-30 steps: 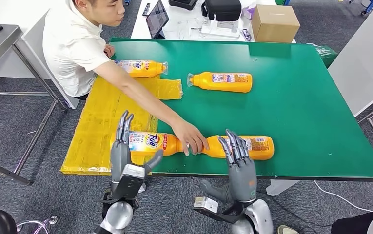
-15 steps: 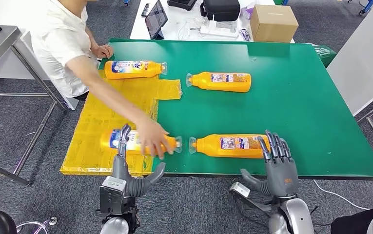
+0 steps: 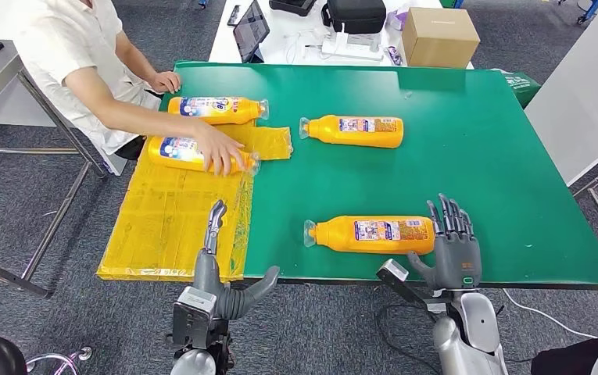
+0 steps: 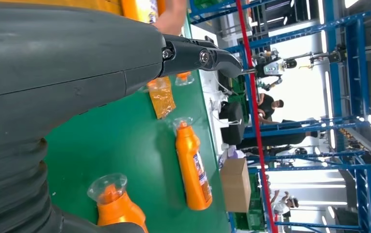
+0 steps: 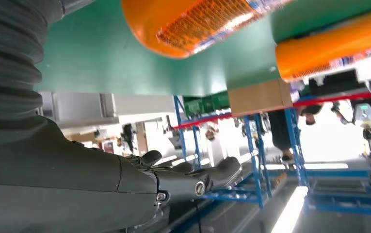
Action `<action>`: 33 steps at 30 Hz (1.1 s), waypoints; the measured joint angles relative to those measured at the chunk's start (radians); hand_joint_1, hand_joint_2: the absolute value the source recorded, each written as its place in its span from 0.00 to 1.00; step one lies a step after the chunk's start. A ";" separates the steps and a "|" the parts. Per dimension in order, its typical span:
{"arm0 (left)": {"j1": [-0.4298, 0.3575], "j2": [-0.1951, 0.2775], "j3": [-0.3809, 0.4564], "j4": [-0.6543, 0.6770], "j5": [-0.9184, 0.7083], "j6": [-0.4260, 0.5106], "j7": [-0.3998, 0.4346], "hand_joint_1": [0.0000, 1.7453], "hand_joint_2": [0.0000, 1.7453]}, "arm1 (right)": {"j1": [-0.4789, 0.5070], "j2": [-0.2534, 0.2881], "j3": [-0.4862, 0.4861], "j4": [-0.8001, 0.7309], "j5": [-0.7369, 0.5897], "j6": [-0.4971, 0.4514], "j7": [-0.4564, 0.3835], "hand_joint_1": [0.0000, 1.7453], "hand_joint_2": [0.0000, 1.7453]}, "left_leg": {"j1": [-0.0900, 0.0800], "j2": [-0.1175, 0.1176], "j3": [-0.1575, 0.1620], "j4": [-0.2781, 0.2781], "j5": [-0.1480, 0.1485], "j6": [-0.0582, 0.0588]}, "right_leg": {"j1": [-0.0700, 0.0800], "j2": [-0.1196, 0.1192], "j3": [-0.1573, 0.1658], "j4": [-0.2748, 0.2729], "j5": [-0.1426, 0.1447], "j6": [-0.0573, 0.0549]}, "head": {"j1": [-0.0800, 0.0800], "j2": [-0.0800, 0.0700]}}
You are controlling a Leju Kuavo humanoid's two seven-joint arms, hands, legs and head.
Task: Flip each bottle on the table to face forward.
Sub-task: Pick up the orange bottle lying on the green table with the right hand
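Four orange bottles lie on their sides on the green tabletop (image 3: 475, 156): the nearest bottle (image 3: 370, 234) by the front edge, a far bottle (image 3: 352, 131) mid-table, and two on the yellow sheet (image 3: 166, 219), where a person's hand (image 3: 219, 150) rests on the nearer bottle on the sheet (image 3: 194, 153), just in front of the back bottle (image 3: 213, 109). The right robot hand (image 3: 452, 246) is open with its fingers upright, just beside the nearest bottle's base (contact can't be judged). The left robot hand (image 3: 221, 273) is open and empty at the tabletop's front edge, by the sheet.

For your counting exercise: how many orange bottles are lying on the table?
4. One near the front edge by the right hand; one mid-table; one at the far left; one on the yellow sheet under a person's hand.
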 joint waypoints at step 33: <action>-0.066 0.009 -0.067 0.054 0.027 -0.002 0.022 0.00 1.00 | -0.178 0.009 0.037 0.357 0.042 -0.003 0.088 0.21 1.00 | 0.000 0.000 0.000 0.000 0.000 0.000 | 0.000 0.000 0.000 0.000 0.000 0.000 | 0.000 0.000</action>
